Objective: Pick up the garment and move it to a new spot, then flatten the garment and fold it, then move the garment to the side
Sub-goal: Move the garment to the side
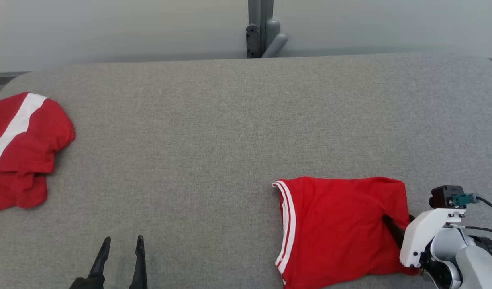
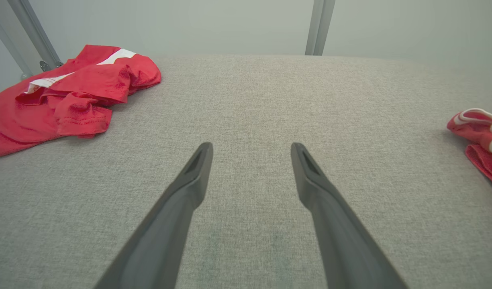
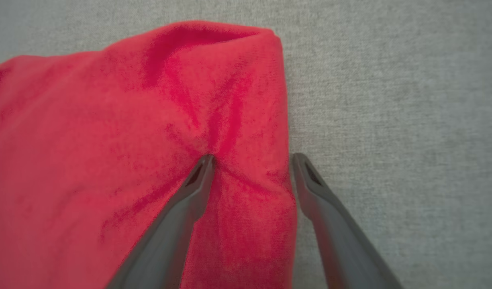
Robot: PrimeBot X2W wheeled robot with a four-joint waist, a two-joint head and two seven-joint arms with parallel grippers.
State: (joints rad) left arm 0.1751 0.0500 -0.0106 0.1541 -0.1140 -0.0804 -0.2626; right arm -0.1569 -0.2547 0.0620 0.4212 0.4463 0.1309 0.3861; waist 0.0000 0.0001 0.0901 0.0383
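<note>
At garment (image 1: 342, 228) edge | right claw (image 3: 252, 157) splayed astride the fold

Right claw (image 3: 252, 157): dark tapered fingers (image 3: 173, 224); white bracket (image 1: 424, 233), black camera (image 1: 442, 196), teal plug (image 1: 462, 198).

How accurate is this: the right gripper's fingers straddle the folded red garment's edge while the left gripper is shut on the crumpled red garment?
One error: the left gripper is open over the bare table, apart from the crumpled garment, as the left wrist view shows. The right gripper does straddle the folded garment at its edge.
</note>
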